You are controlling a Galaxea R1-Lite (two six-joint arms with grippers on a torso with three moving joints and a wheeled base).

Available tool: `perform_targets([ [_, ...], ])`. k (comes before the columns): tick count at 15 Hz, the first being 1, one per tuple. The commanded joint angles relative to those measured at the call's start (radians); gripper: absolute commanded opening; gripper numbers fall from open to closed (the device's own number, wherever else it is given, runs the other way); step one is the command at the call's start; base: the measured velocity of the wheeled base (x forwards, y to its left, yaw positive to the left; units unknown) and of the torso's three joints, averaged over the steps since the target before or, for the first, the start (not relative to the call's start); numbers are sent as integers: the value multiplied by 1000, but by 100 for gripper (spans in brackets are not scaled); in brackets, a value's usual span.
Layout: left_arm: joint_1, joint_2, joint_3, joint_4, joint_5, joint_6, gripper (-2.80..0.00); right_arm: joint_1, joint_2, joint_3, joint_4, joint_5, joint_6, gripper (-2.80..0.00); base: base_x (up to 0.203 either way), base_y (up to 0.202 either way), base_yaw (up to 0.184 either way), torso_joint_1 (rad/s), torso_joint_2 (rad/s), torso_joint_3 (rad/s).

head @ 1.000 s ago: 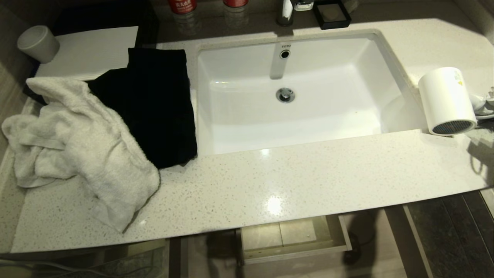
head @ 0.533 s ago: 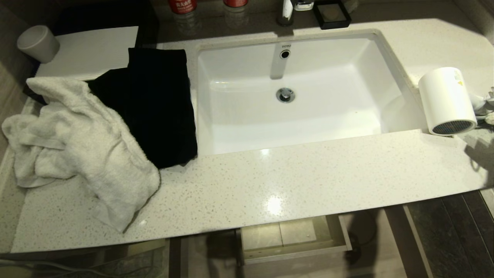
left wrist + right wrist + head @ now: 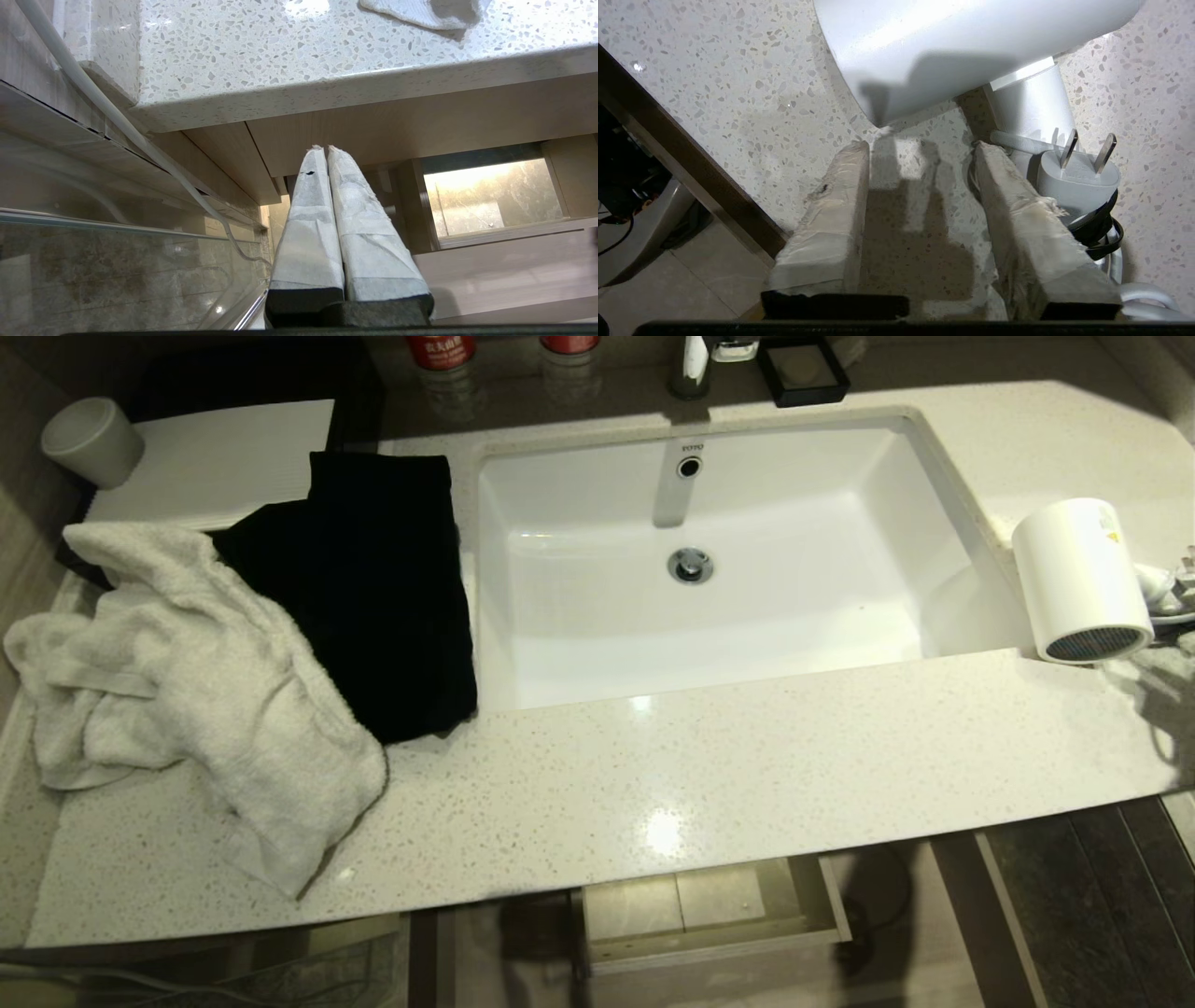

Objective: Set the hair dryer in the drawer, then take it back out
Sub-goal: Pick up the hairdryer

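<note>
- The hair dryer (image 3: 1081, 581) lies on the counter (image 3: 747, 765) near its right end, just right of the sink (image 3: 719, 560), with its round grey grille facing the counter's front edge.
- In the right wrist view its white barrel (image 3: 971, 46) fills the far side, with the handle, the grey plug (image 3: 1078, 175) and the cord bundled in a black strap lying beside it on the speckled stone.
- The right gripper (image 3: 920, 149) hovers over the counter beside the dryer, its fingers spread with bare stone between them and holding nothing; one finger's tip sits right by the plug and cord.
- The drawer (image 3: 709, 915) stands pulled out below the counter's front edge, right of centre; nothing shows in the visible part.
- The left gripper (image 3: 323, 149) hangs low in front of the cabinet, under the counter's front edge, with its wrapped fingers pressed together.
- A white towel (image 3: 187, 691) is heaped at the counter's left end, partly over a black cloth (image 3: 373, 588) that lies against the sink's left rim.
</note>
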Motion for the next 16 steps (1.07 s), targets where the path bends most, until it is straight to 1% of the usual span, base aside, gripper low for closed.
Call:
perform_targets([
  [1,0,0,0,-1,0,0,-280,0,-1,-1,7,10,-45,0,0,0,0,0,0,0],
  [3,0,0,0,-1,0,0,-280,0,2,-2,7,23,-71,0,0,0,0,0,0,0],
  [4,0,0,2,-1,-1,0,-280,1,2,-2,7,43,-75,0,0,0,0,0,0,0],
  [5,0,0,0,-1,0,0,-280,1,1,-2,7,73,-95,0,0,0,0,0,0,0],
  [7,0,0,2,-1,0,0,-280,1,1,-2,8,77,-121,0,0,0,0,0,0,0],
  [8,0,0,0,0,-1,0,-280,1,2,-2,9,80,-152,0,0,0,0,0,0,0],
  [9,0,0,0,-1,0,0,-280,1,1,-2,9,109,-171,0,0,0,0,0,0,0],
  [12,0,0,0,-1,-1,0,-280,1,3,-2,6,118,-182,0,0,0,0,0,0,0],
  [16,0,0,1,-1,-1,0,-280,-1,22,-2,0,111,-224,0,0,0,0,0,0,0],
])
